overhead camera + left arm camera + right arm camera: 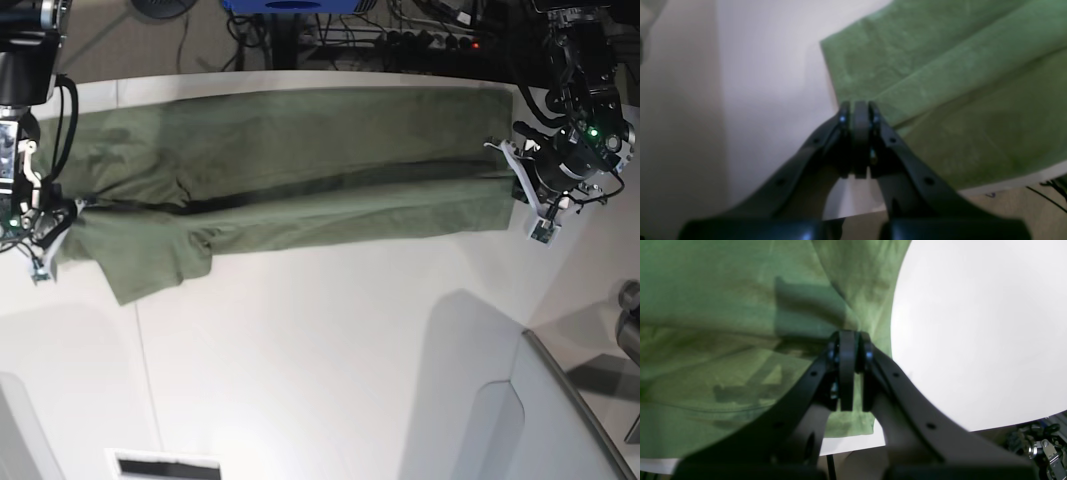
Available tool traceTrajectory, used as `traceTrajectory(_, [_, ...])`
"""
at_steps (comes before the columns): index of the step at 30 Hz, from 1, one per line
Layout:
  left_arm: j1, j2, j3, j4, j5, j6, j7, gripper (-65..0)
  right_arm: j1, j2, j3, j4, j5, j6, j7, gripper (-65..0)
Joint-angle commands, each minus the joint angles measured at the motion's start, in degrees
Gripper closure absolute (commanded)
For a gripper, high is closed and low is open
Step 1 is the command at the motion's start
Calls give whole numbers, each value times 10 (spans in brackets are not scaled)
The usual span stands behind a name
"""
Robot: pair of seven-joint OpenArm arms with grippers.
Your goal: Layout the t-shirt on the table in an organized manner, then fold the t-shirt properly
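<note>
The olive-green t-shirt (300,150) lies as a long band across the far part of the white table (320,330), with a dark crease running along it. My left gripper (513,180) is at the band's right end. In the left wrist view the left gripper (860,106) is shut on the corner of a folded layer of the t-shirt (940,66). My right gripper (62,213) is at the left end by the sleeve. In the right wrist view the right gripper (848,336) is shut on a raised fold of the t-shirt (706,306). The pinched cloth itself is hidden between the pads.
A grey-white angled panel (565,420) rises at the near right. Cables and a blue unit (290,5) sit beyond the far edge. A dark slot (165,466) shows at the near edge. The table's curved rim (940,435) runs close under the right gripper.
</note>
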Motion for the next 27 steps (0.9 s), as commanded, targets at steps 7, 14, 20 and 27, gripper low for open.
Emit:
traceTrajectory(7, [-3, -10, -9, -4, 1, 3, -6, 0, 11, 17, 2, -1, -3, -2, 4, 0])
traceTrajectory(14, [-1, -20, -8, -3, 0, 1, -6, 0, 10, 17, 2, -5, -3, -2, 4, 0])
traceTrajectory(20, [2, -19, -2, -4, 0, 1, -6, 0, 9, 17, 1, -8, -3, -2, 3, 0])
traceTrajectory(27, [17, -20, -2, -1, -3, 1, -4, 0, 10, 26, -1, -8, -3, -2, 2, 0])
